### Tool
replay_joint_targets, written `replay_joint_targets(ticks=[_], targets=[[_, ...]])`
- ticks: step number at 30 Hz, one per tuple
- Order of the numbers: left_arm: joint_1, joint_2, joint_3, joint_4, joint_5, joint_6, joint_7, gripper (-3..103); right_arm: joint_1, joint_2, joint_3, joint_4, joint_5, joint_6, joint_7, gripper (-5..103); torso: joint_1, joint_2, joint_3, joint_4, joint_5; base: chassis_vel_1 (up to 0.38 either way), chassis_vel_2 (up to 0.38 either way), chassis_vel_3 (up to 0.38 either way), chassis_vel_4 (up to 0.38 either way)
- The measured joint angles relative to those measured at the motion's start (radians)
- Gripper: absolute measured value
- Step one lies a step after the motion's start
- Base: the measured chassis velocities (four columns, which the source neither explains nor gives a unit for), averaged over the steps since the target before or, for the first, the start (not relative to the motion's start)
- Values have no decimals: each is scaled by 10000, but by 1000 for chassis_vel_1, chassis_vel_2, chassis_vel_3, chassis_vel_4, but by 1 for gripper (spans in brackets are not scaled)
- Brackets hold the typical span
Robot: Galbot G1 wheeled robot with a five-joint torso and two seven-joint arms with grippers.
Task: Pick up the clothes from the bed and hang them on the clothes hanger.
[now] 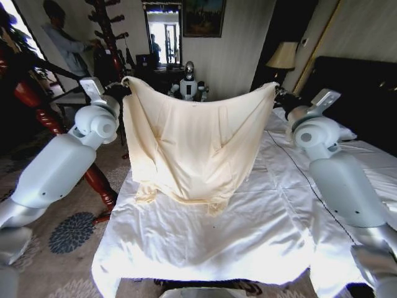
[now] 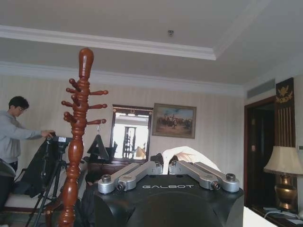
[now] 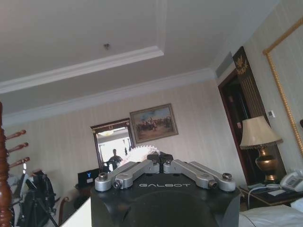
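- I hold the clothes [image 1: 189, 146] spread between my 2 hands, above the bed [image 1: 205, 239]; the lower hem hangs just over the white sheet, and I cannot tell whether it touches.
- My left hand [image 1: 126, 81] is clamped on 1 upper corner of the garment. In the left wrist view the fingers [image 2: 142, 171] are drawn together with a fold of cream fabric bunched at the tips.
- My right hand [image 1: 276, 87] is clamped on the opposite corner; the right wrist view shows the same pinch on a small tuft of cloth.
- The top edge sags in a deep curve between the 2 grips. To present a flat garment, I judge that the hands should move slightly apart while staying level.
- The fabric looks thin and slippery, so grip pressure must hold through any lift or turn; a lost corner would drop the garment back onto the bed.
- The wooden coat stand [image 1: 108, 31] is to my left, near the left hand. The clothes hanger [image 2: 98, 147] appears to hang from it.
- Raise the hem clear of the sheet before turning toward the stand, to avoid dragging.
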Motion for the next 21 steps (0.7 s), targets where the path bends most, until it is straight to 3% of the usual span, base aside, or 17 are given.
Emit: replay_joint_targets(ticks=[2, 6, 8, 12, 17, 21], targets=[[204, 151, -161, -299, -24, 58, -62, 1, -84, -106, 145, 289, 212, -59, 113, 0, 0, -1, 1, -2, -1, 0, 0, 0, 0], [1977, 1763, -1575, -1853, -47, 206, -23, 1, -1497, -1103, 1329, 1926, 1006, -387, 380, 0, 0, 0, 1, 5, -1, 0, 0, 0, 0], [2250, 2012, -1819, -2047, -96, 190, 21, 1, -1664, -1231, 1455, 2085, 1070, -398, 384, 0, -1, 0, 0, 4, -1, 0, 0, 0, 0], [3277, 3027, -3252, -3217, -691, 239, -127, 1, -2224, -1986, 2078, 3125, 1685, -442, 686, 0, -4, 1, -1, 1, 5, 0, 0, 0, 0], [3100, 3305, -3572, -3796, -1134, 458, -581, 1, -1780, -2209, 2103, 3518, 2309, -528, 1072, 0, -2, 1, 0, 2, 4, 0, 0, 0, 0], [3301, 3184, -3536, -3440, -818, 593, -666, 1, -1792, -2216, 2088, 3395, 2297, -603, 1123, 0, -2, 2, 0, 2, 5, 0, 0, 0, 0]])
